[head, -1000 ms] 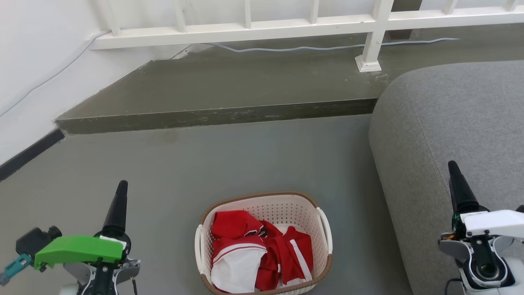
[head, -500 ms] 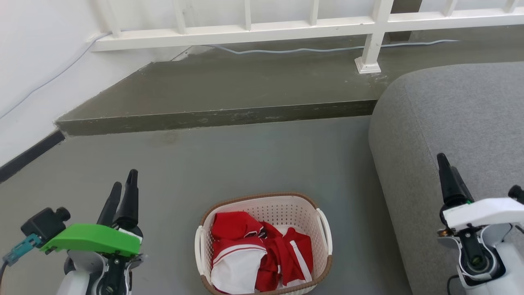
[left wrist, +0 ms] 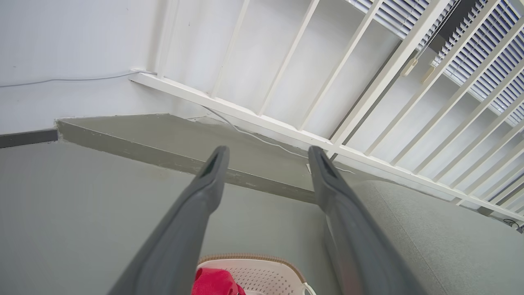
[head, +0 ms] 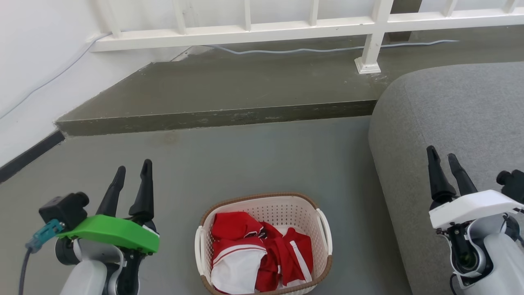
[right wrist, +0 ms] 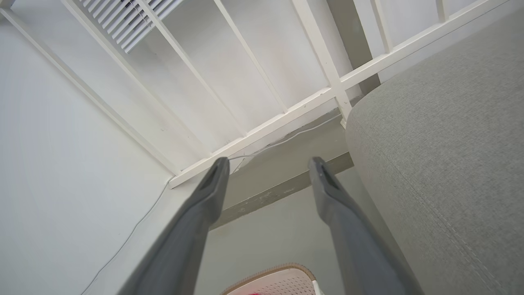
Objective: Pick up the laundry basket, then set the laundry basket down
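Note:
The laundry basket [head: 268,203], cream with a brown rim and white side handles, stands on the grey floor at the bottom centre of the head view, holding red and white clothes [head: 258,256]. My left gripper [head: 133,169] is open, up and to the left of the basket, apart from it. Over the sofa edge to the right of the basket, my right gripper [head: 441,155] is open too. In the left wrist view the open left gripper [left wrist: 268,151] has the basket rim [left wrist: 249,259] low between its fingers. The right wrist view shows the open right gripper [right wrist: 268,163] above the basket rim [right wrist: 272,272].
A grey sofa [head: 458,119] fills the right side, close to the basket. A raised concrete step [head: 221,94] runs across behind, with a white railing [head: 286,24] and a cable [head: 327,49] on it. A white wall [head: 37,61] stands at the left.
Both grippers have risen and turned inward toward the basket, so two spread fingers now show on each. The basket has not moved.

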You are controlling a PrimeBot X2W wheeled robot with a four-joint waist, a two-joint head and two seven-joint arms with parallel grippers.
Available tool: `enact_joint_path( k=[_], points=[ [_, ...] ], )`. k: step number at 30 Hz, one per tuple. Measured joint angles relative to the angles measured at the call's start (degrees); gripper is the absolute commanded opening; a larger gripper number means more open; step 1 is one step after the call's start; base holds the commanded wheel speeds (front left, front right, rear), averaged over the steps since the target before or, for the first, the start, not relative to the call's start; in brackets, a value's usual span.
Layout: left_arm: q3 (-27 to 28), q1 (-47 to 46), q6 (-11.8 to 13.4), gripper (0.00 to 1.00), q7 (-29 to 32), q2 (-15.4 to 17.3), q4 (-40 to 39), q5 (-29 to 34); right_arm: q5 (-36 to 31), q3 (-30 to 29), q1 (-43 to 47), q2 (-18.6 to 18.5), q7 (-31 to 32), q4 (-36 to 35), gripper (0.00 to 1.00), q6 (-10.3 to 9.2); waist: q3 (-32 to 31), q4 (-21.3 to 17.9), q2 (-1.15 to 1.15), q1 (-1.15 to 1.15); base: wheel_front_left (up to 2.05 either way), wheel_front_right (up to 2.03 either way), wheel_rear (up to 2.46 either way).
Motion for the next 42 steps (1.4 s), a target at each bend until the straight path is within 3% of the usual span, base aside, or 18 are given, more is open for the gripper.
enact_joint_path(
  k=[11, 33, 42],
  points=[
    [-2.3, 0.0, 2.5, 1.0, -2.0, 0.1, -1.7, 10.1, -10.3, 2.7, 0.0, -0.8, -1.9, -0.5, 1.0, -1.96, 0.0, 0.1, 0.0, 0.0, 0.0, 0.0, 0.0],
    [-5.6, 0.0, 6.3, 1.0, -6.0, -0.4, 0.4, 24.7, -25.9, 5.9, 0.0, -0.9, -6.1, -0.4, 1.0, -3.91, -0.1, 0.1, 0.0, 0.0, 0.0, 0.0, 0.0],
    [-5.4, 0.0, 6.7, 1.0, -5.3, -0.9, 2.3, 25.0, -26.8, 5.6, 0.0, -0.6, -6.3, 0.6, 1.0, -3.86, -0.2, 0.1, 0.0, 0.0, 0.0, 0.0, 0.0]
  ],
)
